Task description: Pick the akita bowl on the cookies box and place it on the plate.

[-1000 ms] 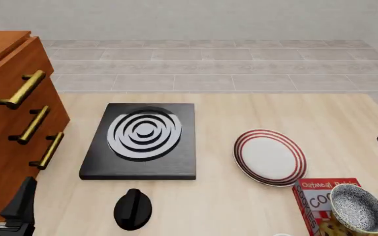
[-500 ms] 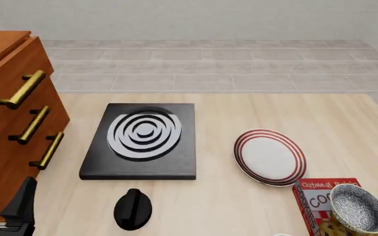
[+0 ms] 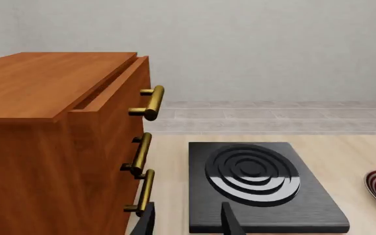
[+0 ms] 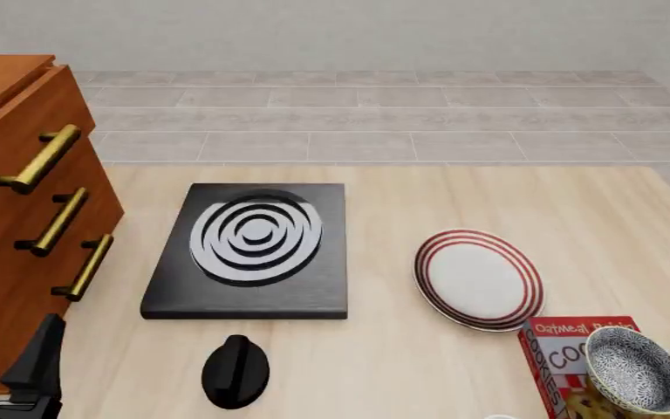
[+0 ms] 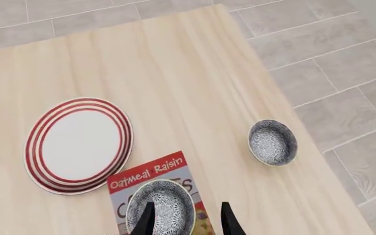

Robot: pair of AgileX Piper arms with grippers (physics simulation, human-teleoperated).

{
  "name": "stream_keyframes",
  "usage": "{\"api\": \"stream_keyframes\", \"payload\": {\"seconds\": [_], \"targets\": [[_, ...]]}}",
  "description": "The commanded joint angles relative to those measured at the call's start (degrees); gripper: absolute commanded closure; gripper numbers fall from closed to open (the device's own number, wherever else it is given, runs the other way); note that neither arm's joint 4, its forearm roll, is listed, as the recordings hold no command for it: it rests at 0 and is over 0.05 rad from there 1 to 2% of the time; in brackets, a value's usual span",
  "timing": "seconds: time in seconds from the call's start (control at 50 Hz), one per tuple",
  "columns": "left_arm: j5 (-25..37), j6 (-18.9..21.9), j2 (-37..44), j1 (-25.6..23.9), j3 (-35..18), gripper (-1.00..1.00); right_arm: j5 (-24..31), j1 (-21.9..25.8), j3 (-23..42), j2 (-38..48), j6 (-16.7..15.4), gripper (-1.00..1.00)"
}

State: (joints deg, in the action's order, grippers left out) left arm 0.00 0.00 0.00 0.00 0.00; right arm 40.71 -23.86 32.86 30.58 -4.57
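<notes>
The akita bowl (image 4: 635, 369), speckled dark blue and white inside, rests on the red cookies box (image 4: 554, 347) at the table's near right corner. The red-ringed white plate (image 4: 478, 278) lies just beyond and to the left of the box. In the right wrist view my right gripper (image 5: 186, 223) hangs open high above the akita bowl (image 5: 160, 208). The bowl lies under its left finger, on the cookies box (image 5: 147, 175), with the plate (image 5: 78, 144) beyond. My left gripper (image 4: 3, 349) is open and empty at the near left, beside the cabinet.
A second speckled bowl (image 5: 273, 142) sits on the table near its right edge. A black slab with white rings (image 4: 254, 240) lies mid-table, with a black knob (image 4: 235, 370) in front of it. A wooden drawer cabinet (image 4: 27, 218) fills the left side.
The dark part of the right arm at the front view's right edge slid out of view, then came back lower down. The left arm, bowl, box and plate have not moved.
</notes>
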Motion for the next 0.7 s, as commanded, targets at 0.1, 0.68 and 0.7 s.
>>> {"api": "stream_keyframes", "payload": {"seconds": [0.1,0.68,0.7], "targets": [[0.00,0.00,0.00,0.00,0.00,-1.00,-3.76,-1.45,-4.97,2.56,1.37,-1.00],[0.00,0.00,0.00,0.00,0.00,-1.00,-11.91,-0.90,-12.99,8.07,3.89,-1.00],[0.00,0.00,0.00,0.00,0.00,-1.00,-12.12,-0.80,-13.21,8.25,4.07,-1.00]]}}
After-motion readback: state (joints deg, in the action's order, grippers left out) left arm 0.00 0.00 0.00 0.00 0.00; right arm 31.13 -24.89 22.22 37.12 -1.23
